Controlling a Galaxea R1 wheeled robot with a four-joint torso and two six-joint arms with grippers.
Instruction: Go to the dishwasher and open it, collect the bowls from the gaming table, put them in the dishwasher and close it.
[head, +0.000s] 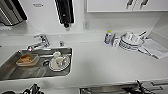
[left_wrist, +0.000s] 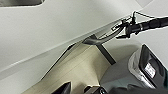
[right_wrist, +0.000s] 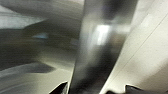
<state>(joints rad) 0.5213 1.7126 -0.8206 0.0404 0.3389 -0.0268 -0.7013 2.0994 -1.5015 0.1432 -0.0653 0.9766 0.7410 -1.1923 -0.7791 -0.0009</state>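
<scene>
Landmark: stainless sink (head: 10, 72), set into the white surface (head: 100, 65).

- Faucet (head: 41, 41): behind the sink, at its rear rim, spout reaching toward the basin.
- Clear container with orange contents (head: 27, 60): inside the sink, in the half away from the dish stack.
- White plate (head: 59, 63) bearing a cup: inside the sink, beside the container on the dish-stack side; a further small white cup just behind it.
- Small bottle with blue label (head: 108, 37): on the surface, well to the side of the sink, near the back wall.
- Stack of white dishes (head: 131, 41): on the surface, beyond the bottle from the sink, cups on top.
- Papers (head: 156, 48): on the surface, past the dishes, farthest from the sink.
- White cabinet doors (head: 125, 5): on the wall above the dishes.
- Dark wall-mounted dispenser (head: 64, 11): on the wall above the sink's dish-side end.
- Dishwasher (head: 105, 89): below the front edge of the surface, to the dish side of the sink; steel top band showing. In the right wrist view its steel bar handle (right_wrist: 102, 45) looms very close and blurred.
- Right pincer (head: 140, 88): dark parts at the dishwasher's top band; grip state cannot be told.
- Left pincer (head: 33, 89): dark parts in front of the sink, below the surface edge; grip state cannot be told. Left wrist view shows the dishwasher's curved steel handle (left_wrist: 100, 40).
</scene>
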